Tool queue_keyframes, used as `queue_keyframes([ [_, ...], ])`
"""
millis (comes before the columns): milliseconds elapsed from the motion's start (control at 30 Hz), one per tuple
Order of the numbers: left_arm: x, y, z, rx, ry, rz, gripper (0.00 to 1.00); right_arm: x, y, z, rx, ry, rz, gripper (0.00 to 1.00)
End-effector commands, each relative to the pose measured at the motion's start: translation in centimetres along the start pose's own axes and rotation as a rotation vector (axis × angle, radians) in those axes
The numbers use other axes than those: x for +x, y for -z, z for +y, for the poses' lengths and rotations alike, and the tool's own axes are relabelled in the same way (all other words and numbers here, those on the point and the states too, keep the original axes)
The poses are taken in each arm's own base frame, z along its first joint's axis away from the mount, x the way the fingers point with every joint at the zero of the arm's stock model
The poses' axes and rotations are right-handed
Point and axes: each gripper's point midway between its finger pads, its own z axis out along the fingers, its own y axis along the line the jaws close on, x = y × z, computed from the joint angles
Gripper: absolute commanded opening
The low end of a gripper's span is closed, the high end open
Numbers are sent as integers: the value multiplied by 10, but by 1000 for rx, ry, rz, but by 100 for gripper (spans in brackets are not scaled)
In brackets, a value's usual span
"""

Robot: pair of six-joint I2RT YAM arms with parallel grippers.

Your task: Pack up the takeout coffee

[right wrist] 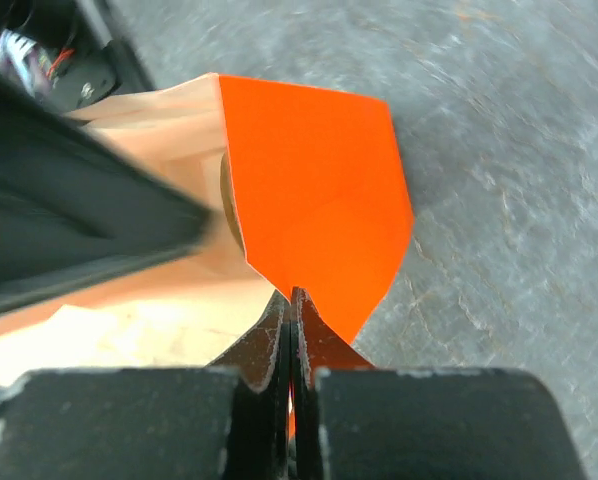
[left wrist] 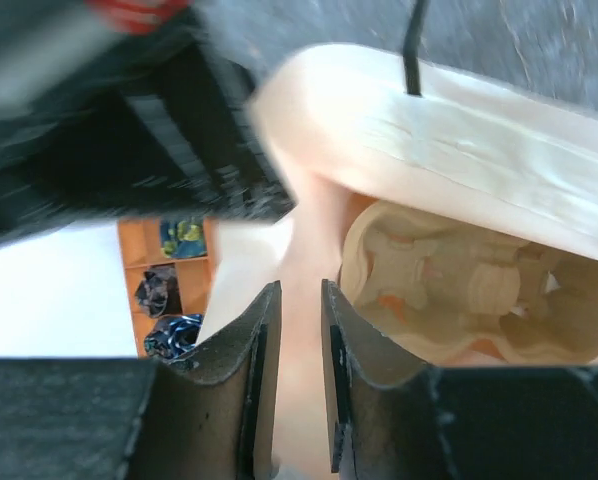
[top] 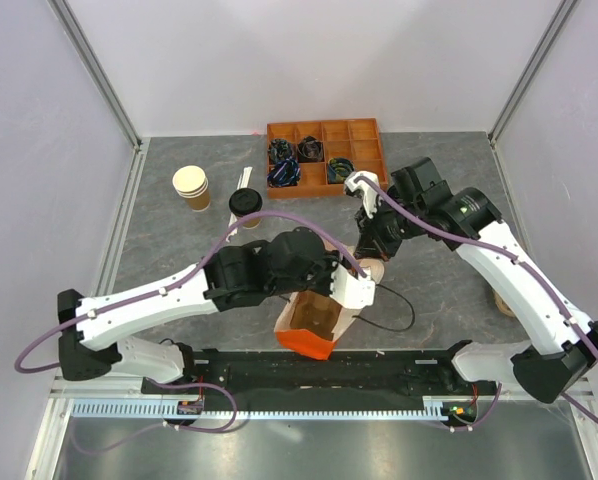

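The takeout coffee (top: 244, 205), a tan cup with a black lid, stands on the table at the back left, apart from both grippers. An orange paper bag (top: 304, 343) stands open at the near middle with a pulp cup carrier (top: 314, 315) inside. My left gripper (top: 359, 290) straddles the bag's right wall, one finger inside and one outside, slightly open and opening. The carrier (left wrist: 459, 285) shows right of the fingers. My right gripper (top: 372, 250) is shut on the bag's orange rim corner (right wrist: 294, 295); the bag (right wrist: 314, 180) spreads ahead of it.
A stack of lidless tan cups (top: 191, 187) stands left of the coffee. Pale sticks (top: 244, 180) lie behind it. An orange compartment tray (top: 326, 155) with dark packets sits at the back. A tan object (top: 504, 300) lies at the right, partly under my right arm.
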Motion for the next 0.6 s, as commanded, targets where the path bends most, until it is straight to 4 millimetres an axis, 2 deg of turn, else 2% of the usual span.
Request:
queue_keyframes([
  [0, -11, 22, 7, -23, 123, -53, 29, -2, 9, -19, 152, -164, -77, 0],
  [167, -22, 39, 17, -57, 218, -127, 31, 12, 20, -35, 242, -319, -103, 0],
  [267, -28, 48, 30, -85, 300, -192, 40, 30, 19, -36, 261, -394, -75, 0],
  [300, -29, 54, 35, -96, 336, -214, 42, 43, 14, -36, 259, -406, -39, 4],
  [400, -33, 63, 44, -91, 394, -258, 46, 54, 15, -41, 282, -407, -12, 55],
  [433, -35, 64, 43, -78, 403, -272, 46, 52, 16, -44, 288, -390, -10, 82],
  [533, -35, 70, 42, -79, 448, -294, 47, 33, 25, -52, 317, -330, -42, 87],
  [567, -33, 71, 44, -87, 470, -293, 48, 19, 31, -51, 314, -305, -70, 87],
])
